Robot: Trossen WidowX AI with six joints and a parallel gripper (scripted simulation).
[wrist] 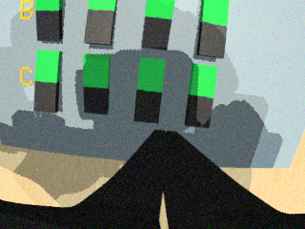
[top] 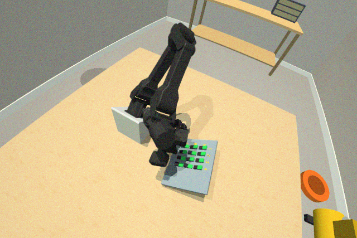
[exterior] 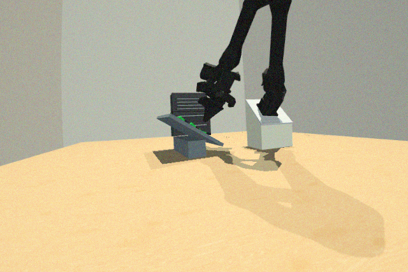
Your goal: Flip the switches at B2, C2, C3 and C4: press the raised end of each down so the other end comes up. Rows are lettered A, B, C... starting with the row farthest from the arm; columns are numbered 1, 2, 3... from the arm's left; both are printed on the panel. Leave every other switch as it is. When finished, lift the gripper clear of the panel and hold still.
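The tilted switch panel point(top: 187, 181) point(exterior: 164, 118) point(wrist: 267, 72) carries green-and-black rockers. In the wrist view B2 point(wrist: 99, 27) shows a lighter dark end than B1 and B3. C2 point(wrist: 96, 72) point(top: 184, 151) and C3 point(wrist: 152, 74) point(top: 183, 158) lie in the arm's shadow. C4 point(wrist: 204, 81) point(top: 181, 165) is partly lit. Which ends are raised is hard to tell. My gripper point(wrist: 163, 140) point(exterior: 206, 120) is shut and empty, its tips above the panel's near part, appearing just below C3 in the wrist view. Contact is not visible. Row A is outside the wrist view.
The arm stands on a white base point(top: 128, 127) point(exterior: 271, 136). The panel sits on a grey-blue block point(exterior: 196, 148). A dark slatted box point(exterior: 189, 102) shows behind it in the exterior view. An orange ring point(top: 305, 186) and a yellow cylinder point(top: 324, 223) lie far right in the top view.
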